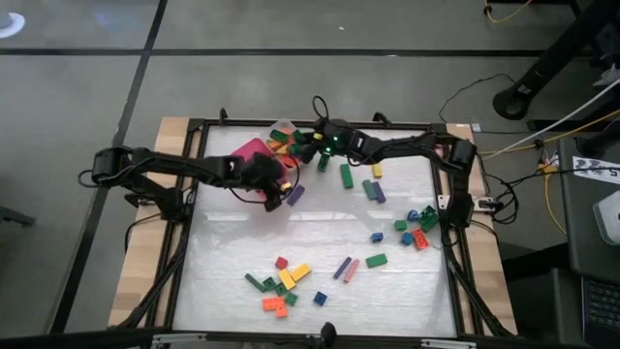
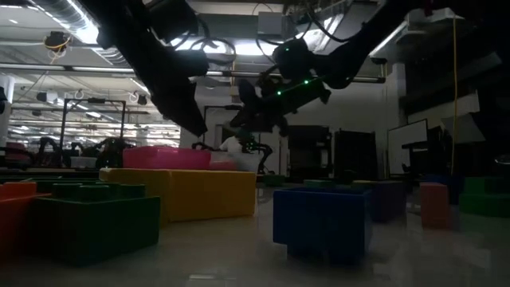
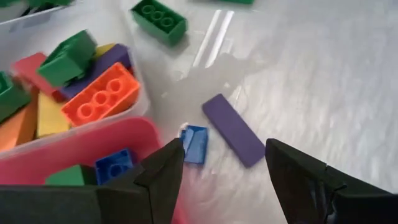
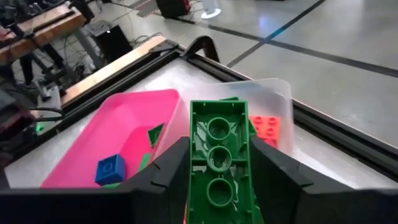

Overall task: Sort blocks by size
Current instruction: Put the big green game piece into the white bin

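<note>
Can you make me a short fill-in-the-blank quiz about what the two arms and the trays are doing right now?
1. The right gripper is shut on a long ____ block.
2. The left gripper is ____, hovering over a purple bar.
3. The orange block lies in the ____ tray.
4. A small blue block lies in the ____ tray.

Missing words: green; open; clear; pink

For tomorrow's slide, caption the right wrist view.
Right gripper holds a long green block above the pink tray and clear tray.
</note>
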Robot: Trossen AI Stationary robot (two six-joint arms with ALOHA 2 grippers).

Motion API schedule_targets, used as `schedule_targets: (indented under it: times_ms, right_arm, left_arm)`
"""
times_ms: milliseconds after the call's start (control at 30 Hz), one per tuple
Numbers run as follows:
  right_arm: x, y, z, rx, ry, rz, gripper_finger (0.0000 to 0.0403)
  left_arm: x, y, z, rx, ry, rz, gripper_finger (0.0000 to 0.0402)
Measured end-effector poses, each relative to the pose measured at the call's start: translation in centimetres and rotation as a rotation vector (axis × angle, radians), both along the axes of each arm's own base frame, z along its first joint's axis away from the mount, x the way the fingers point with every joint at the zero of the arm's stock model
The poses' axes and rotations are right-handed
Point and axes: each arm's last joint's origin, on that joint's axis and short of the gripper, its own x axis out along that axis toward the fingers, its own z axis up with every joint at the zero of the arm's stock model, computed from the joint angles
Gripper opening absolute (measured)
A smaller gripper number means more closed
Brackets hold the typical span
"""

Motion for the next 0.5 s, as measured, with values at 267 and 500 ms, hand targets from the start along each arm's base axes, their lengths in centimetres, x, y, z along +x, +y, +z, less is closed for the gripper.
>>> schedule_targets:
  times_ms: [267, 500]
  right_arm:
    - [0.46, -0.19, 0.82, -0.018, 0.039, 0.013, 0.0147]
    - [0.52, -0.25, 1.0, -0.021, 0.024, 0.002, 0.0147]
  left_arm:
    - [0.04, -0.55, -0.15, -0.001, -0.001, -0.019, 0.0214]
    - [0.01, -0.55, -0.23, -0.003, 0.001, -0.017, 0.0214]
